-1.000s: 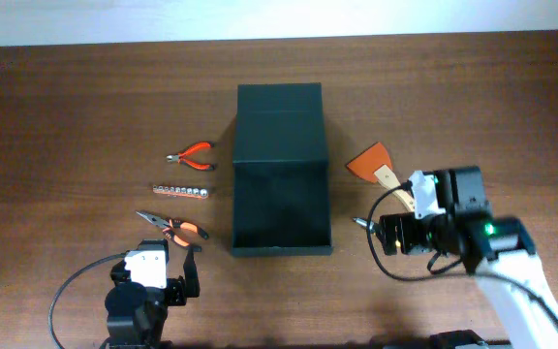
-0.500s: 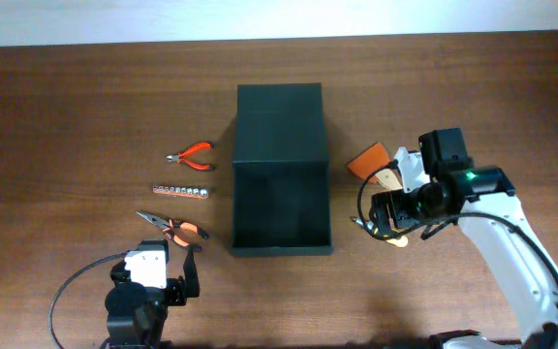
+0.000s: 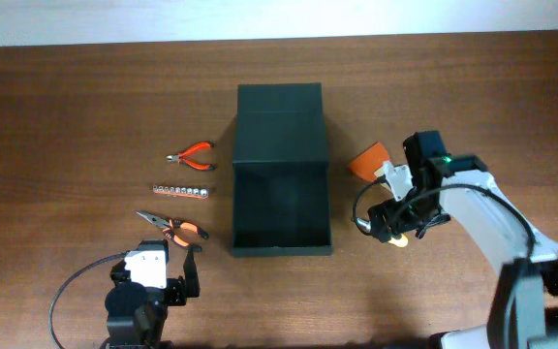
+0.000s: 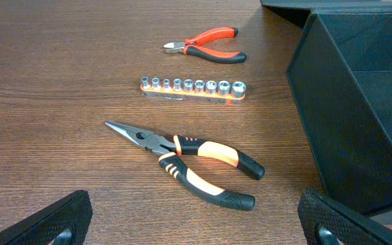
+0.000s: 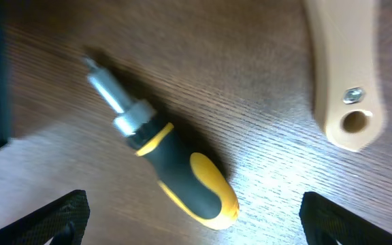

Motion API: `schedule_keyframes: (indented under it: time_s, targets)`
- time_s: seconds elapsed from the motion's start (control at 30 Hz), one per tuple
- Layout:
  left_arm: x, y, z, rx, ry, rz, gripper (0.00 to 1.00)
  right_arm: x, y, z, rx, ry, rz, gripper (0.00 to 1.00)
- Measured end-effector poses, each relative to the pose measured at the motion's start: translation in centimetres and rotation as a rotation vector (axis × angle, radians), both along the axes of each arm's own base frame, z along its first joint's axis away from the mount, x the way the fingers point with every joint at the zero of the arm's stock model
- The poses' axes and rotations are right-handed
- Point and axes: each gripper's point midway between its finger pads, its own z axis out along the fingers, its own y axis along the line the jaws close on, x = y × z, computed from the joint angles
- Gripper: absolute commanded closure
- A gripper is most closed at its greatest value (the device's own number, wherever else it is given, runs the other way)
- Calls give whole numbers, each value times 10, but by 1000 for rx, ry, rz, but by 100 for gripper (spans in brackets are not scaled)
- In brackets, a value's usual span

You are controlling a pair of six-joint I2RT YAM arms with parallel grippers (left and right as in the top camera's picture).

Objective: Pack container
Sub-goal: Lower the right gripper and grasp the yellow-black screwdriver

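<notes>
The container (image 3: 281, 174), a dark green-black box with its flap lid folded back, lies open at the table's middle; its wall shows in the left wrist view (image 4: 332, 122). My right gripper (image 3: 395, 218) is open just above a black-and-yellow screwdriver (image 5: 172, 170), right of the box. The pale handle (image 5: 342, 75) of an orange scraper (image 3: 368, 160) lies beside it. My left gripper (image 3: 168, 276) is open and empty near the front edge, just short of the orange-black long-nose pliers (image 4: 196, 163). A socket rail (image 4: 192, 88) and red cutters (image 4: 206, 47) lie beyond.
The tools on the left lie in a column beside the box's left wall. Bare wood surrounds both arms. The table's far edge meets a white wall.
My right arm has swung left and lowered toward the screwdriver beside the box. The left arm and all the tools have not moved.
</notes>
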Motion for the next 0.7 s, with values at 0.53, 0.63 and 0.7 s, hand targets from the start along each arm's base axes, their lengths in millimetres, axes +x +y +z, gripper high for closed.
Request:
schedule_keyframes:
  time_s: [0.53, 0.63, 0.7]
  targets:
    - [0, 0, 0, -1, 0, 0, 1, -6, 10, -34, -84, 85, 63, 17]
    - [0, 0, 0, 0, 0, 0, 1, -3, 10, -35, -90, 74, 55, 27]
    - [0, 0, 0, 0, 0, 0, 1, -2, 9, -35, -92, 69, 54, 36]
